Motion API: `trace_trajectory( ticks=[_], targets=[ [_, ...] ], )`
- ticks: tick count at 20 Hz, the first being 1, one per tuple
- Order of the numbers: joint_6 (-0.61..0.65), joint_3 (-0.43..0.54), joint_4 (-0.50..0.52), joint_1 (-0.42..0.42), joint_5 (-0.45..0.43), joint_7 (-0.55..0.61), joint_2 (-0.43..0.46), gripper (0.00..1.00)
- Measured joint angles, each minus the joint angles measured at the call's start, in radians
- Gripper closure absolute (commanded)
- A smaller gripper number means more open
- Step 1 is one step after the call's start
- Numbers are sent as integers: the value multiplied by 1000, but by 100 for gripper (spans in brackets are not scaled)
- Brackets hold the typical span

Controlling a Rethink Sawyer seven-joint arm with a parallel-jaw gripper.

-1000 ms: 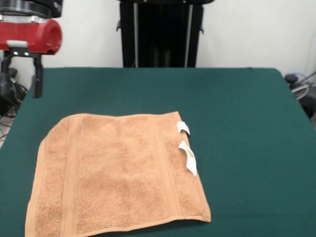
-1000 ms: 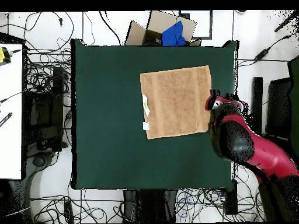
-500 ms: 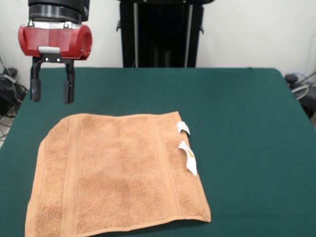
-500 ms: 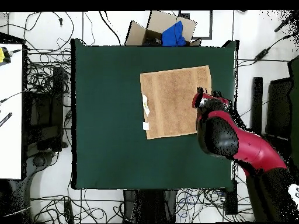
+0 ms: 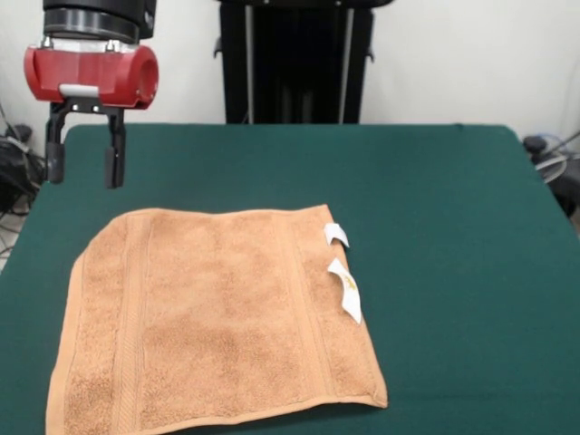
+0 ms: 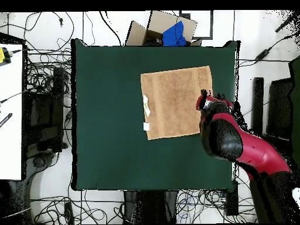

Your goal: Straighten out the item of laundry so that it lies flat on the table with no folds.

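Observation:
The orange-tan towel, the item of laundry, lies spread out on the dark green table. Its surface looks smooth, with woven border bands and two small white tags on one edge. One far corner looks rounded or tucked. My gripper hangs open above the table beyond the towel's far left corner, well clear of the cloth, with nothing between its fingers.
A cardboard box with a blue cloth sits off the table's edge. Cables cover the floor around the table. A white bench stands at one side. A black stand rises behind the table.
The gripper swung in from the table's edge toward the towel's corner, then drew back slightly and rose a little. The towel has not moved.

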Motion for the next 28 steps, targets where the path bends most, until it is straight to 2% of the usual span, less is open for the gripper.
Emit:
trace_trajectory(
  ticks=[12,28],
  targets=[
    [0,-2,0,0,0,0,11,0],
    [-10,-67,1,124,60,0,6,0]
  ],
)
